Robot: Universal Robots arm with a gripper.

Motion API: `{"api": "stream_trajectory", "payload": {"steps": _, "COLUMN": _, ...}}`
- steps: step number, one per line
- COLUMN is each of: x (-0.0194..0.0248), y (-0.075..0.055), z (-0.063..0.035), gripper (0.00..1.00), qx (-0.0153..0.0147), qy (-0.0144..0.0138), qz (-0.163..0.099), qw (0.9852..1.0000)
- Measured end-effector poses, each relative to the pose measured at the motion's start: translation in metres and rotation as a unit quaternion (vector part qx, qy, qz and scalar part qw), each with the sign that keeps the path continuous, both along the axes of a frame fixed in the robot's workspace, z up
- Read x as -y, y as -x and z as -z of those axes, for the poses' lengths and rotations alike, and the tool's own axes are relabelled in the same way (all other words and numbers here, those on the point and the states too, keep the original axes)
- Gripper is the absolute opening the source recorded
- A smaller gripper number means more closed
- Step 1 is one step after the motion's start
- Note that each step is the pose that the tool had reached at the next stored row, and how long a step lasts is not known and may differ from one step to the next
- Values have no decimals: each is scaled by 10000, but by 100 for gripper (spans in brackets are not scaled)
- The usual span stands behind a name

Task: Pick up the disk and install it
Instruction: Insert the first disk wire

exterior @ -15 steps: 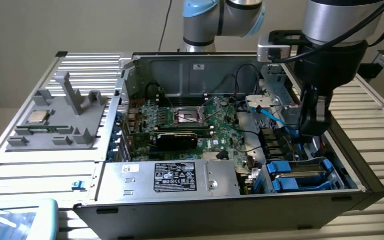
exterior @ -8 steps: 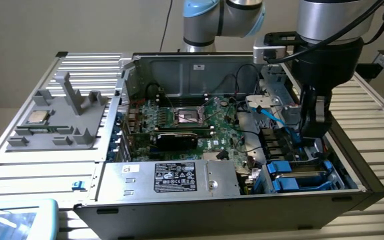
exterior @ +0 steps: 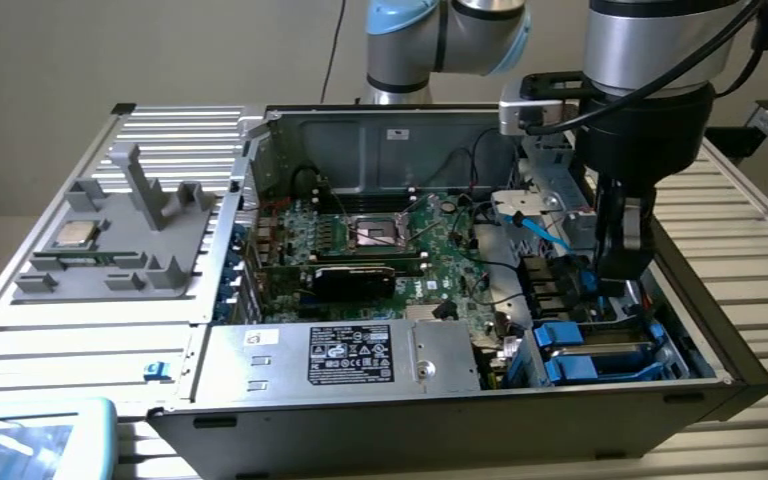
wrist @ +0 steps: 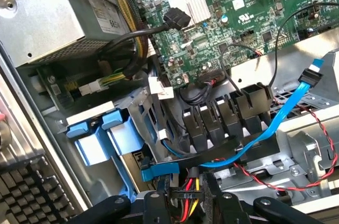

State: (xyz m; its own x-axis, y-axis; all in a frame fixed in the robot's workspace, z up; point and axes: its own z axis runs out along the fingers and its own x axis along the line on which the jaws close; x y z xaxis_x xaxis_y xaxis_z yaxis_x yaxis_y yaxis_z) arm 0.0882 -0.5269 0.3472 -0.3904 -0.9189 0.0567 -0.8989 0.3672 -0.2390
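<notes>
My gripper reaches down into the open computer case, over the drive bay at the exterior view's right. In the wrist view its black fingers stand apart; my gripper holds a black power plug with red and yellow wires. Blue-framed drive carriers sit side by side in the bay near the case's front corner, their blue tabs off to one side of the fingers. I cannot tell which of them is the disk.
A blue data cable and a red twisted wire cross the bay under the gripper. The motherboard and power supply are in the case. A grey fixture holding a square silver chip lies outside it.
</notes>
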Motion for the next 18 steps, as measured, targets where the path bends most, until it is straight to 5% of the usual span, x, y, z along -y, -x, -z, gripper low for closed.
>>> {"api": "stream_trajectory", "payload": {"steps": 14, "x": -4, "y": 25, "z": 29, "gripper": 35, "qx": 21, "qy": 13, "qz": 185, "qw": 9998}}
{"api": "stream_trajectory", "payload": {"steps": 18, "x": -6, "y": 20, "z": 30, "gripper": 43, "qx": 26, "qy": 12, "qz": 189, "qw": 9998}}
